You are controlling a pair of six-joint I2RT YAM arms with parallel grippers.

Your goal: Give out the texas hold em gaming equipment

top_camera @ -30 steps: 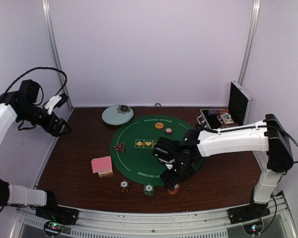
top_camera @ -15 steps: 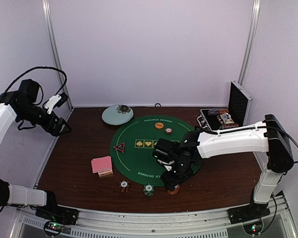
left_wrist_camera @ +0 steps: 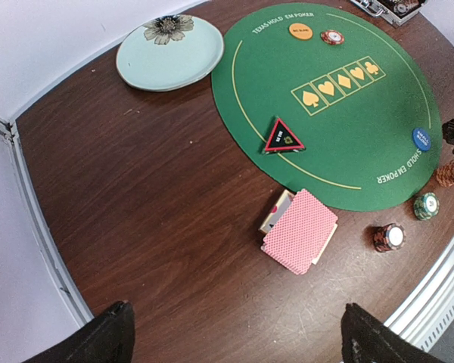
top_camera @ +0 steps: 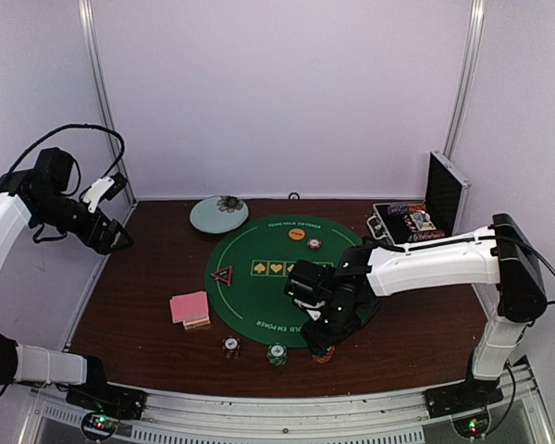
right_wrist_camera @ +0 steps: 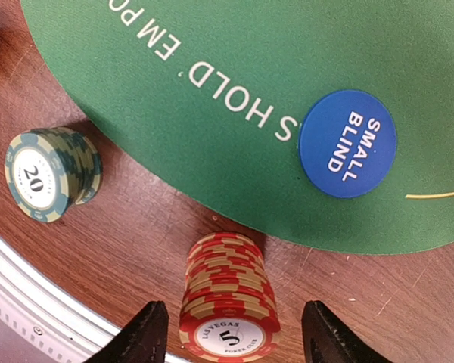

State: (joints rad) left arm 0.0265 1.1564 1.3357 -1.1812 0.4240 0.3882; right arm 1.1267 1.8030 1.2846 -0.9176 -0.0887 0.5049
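The red-orange chip stack (right_wrist_camera: 228, 302) stands on the bare wood just off the green mat (left_wrist_camera: 363, 136), at the mat's edge nearest the arm bases. The right gripper (right_wrist_camera: 234, 333) straddles it: its fingers (right_wrist_camera: 147, 336) are parted, one on each side, with a sliver of wood showing between each and the chips, so nothing is clamped yet.

Along that same edge of the mat stand a green chip stack (right_wrist_camera: 51, 175) and, beyond it, a dark chip stack (left_wrist_camera: 387, 237), all three off the felt. On the mat lie the blue button (right_wrist_camera: 348, 144) close to the red-orange stack, the triangle marker (left_wrist_camera: 282, 137) at the left rim, and the orange button (left_wrist_camera: 301, 31) with a single chip (left_wrist_camera: 332, 36) beside it at the far rim.

The pink-backed cards (left_wrist_camera: 299, 231) sit as one pile just off the mat's left-near rim; none look dealt. So the layout seems partly done, with cards and probably more chips left.

The left gripper (left_wrist_camera: 238, 325) hangs high and well left of the mat, fingers spread wide and empty. A pale plate (left_wrist_camera: 170, 53) lies off the mat's far-left rim, and an open metal case (top_camera: 416, 220) off its far right. Nothing crowds the red-orange stack.
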